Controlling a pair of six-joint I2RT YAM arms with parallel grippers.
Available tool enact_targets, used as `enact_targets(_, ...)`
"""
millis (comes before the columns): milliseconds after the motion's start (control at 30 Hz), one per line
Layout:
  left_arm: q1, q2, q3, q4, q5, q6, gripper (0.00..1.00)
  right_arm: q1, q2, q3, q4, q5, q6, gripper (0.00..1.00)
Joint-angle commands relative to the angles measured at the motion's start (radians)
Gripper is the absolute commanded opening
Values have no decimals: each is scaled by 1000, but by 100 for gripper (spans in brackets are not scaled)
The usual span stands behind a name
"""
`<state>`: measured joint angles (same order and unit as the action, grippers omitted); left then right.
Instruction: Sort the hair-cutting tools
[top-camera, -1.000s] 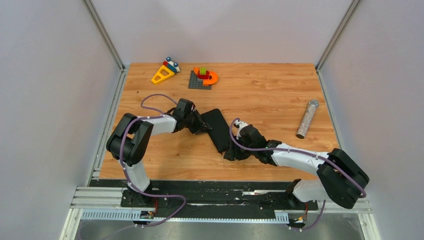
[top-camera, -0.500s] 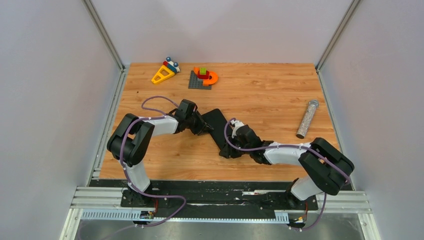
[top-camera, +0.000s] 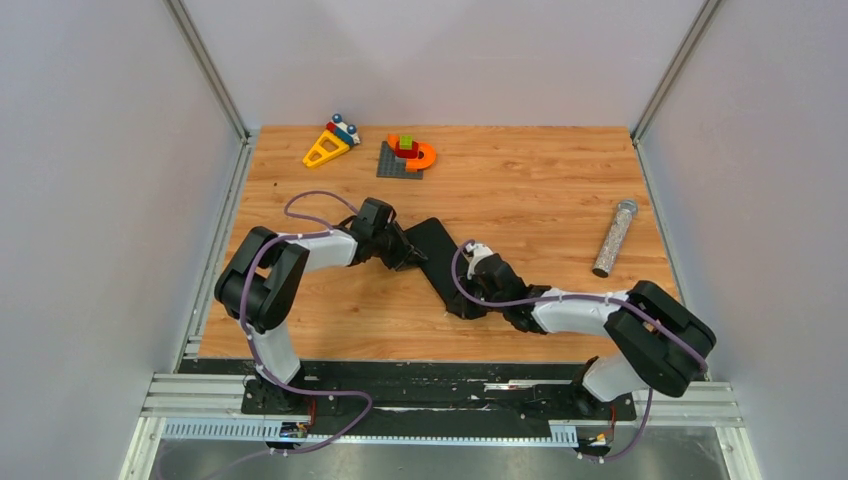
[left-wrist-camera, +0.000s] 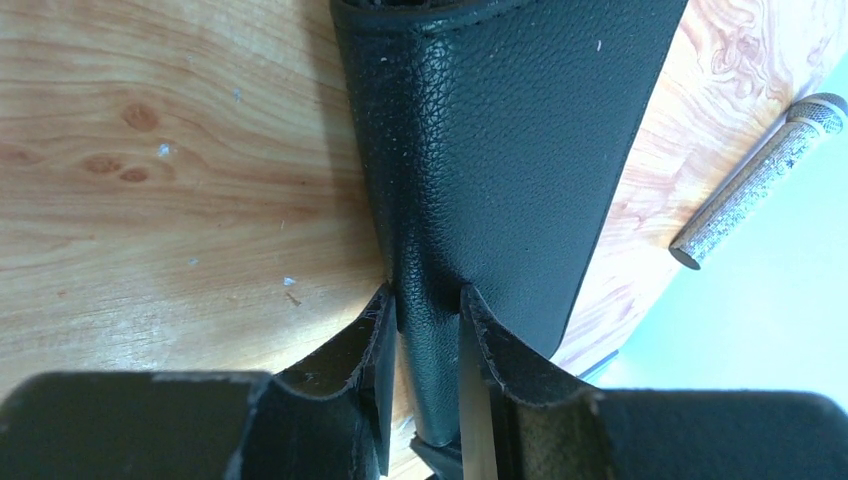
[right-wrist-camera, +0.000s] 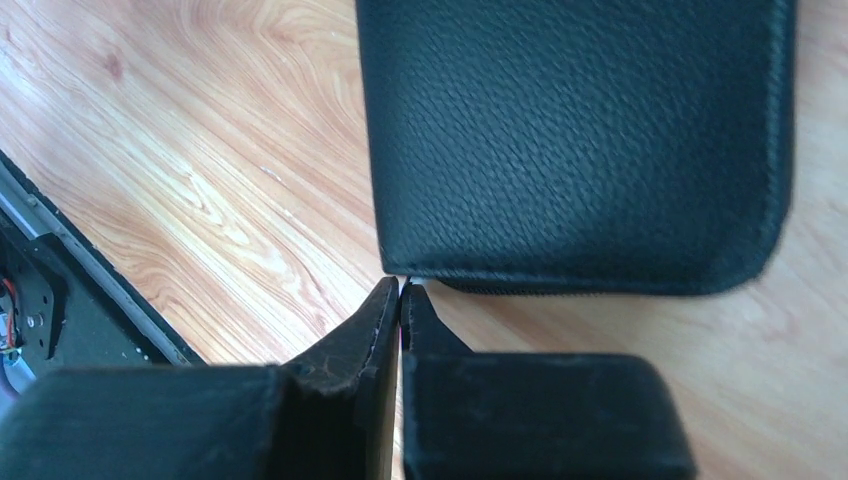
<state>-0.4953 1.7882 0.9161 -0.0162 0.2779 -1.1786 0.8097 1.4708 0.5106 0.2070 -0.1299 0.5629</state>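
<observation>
The right claw (right-wrist-camera: 400, 290) has closed tight at the 6 o'clock corner of the black pebbled-leather case (left-wrist-camera: 500, 150), perhaps on its zip pull; the left claw (left-wrist-camera: 425, 310) pinches its 9 o'clock edge, steadying it. No hair-cutting tools show.

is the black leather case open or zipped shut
Looks shut: the black grained leather zip case lies flat, its zip edge closed in the right wrist view, nothing inside showing. The right gripper is shut at its corner.
</observation>
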Motion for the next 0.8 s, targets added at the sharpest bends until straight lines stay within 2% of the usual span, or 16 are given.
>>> enact_targets(0, 55, 46, 25, -88, -82, 94, 4, 9, -100, -62, -101, 38, -6, 0)
enact_targets(300, 124, 155, 186, -187, -122, 236, 3, 29, -153, -112, -186, 71, 31, 0)
enact_targets(433, 126, 198, 290, -234, -100, 307, 7, 48, -125, -78, -187, 78, 23, 0)
enact_targets(500, 126, 189, 308, -232, -79, 318, 14, 56, -97, -44, -181, 74, 10, 0)
enact_targets(567, 126, 162, 303, -222, -68, 321, 27, 57, -62, -6, -166, 63, -7, 0)
enact_targets(633, 126, 122, 281, -221, -67, 329, 42, 57, -15, 39, -146, 46, -25, 0)
enact_targets(667, 126, 106, 258, -221, -69, 333, 54, 57, 10, 66, -138, 34, -32, 0)
enact_targets(700, 126, 71, 245, -222, -70, 334, 59, 57, 34, 94, -130, 22, -42, 0)
enact_targets(733, 126, 53, 216, -223, -71, 336, 69, 57, 62, 122, -121, 9, -51, 0)
enact_targets(767, 126, 19, 198, -225, -70, 335, 73, 57, 88, 149, -114, -4, -56, 0)
